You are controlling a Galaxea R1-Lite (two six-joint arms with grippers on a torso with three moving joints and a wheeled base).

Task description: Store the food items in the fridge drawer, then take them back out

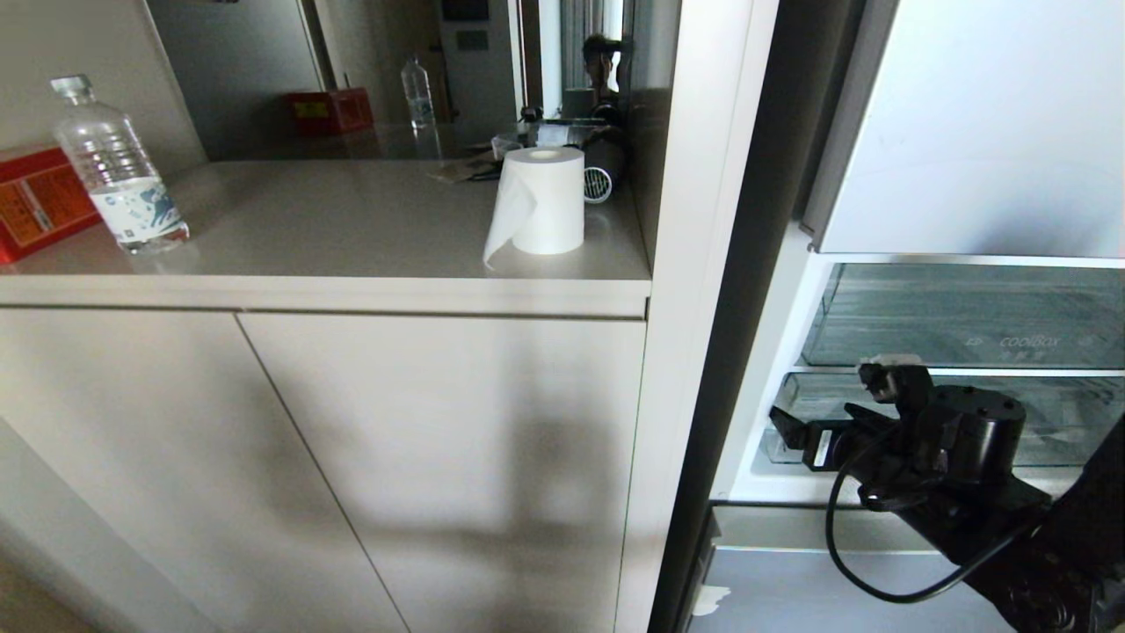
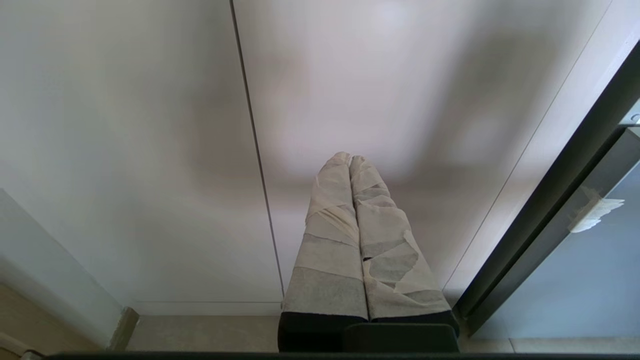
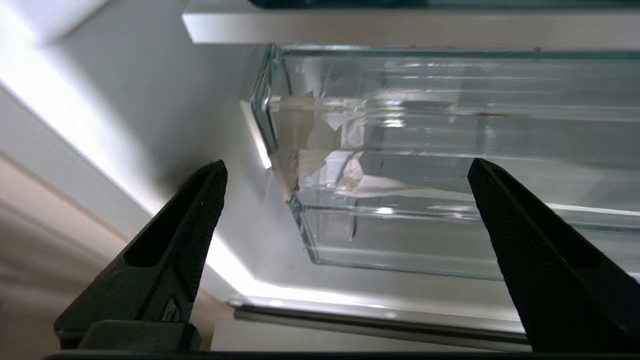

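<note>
The fridge drawer is a clear, shallow plastic drawer low in the open fridge, pushed in under a white shelf. In the right wrist view its left front corner lies just beyond my fingers. My right gripper hovers in front of that corner, open wide, with nothing between its black fingers. My left gripper is shut, its tape-wrapped fingers pressed together and pointing at a plain cabinet door; it is outside the head view. No food items show in any view.
Above the drawer sits a clear bin with lettering. Left of the fridge a counter carries a water bottle, a red box and a paper roll. A person is reflected in the back panel.
</note>
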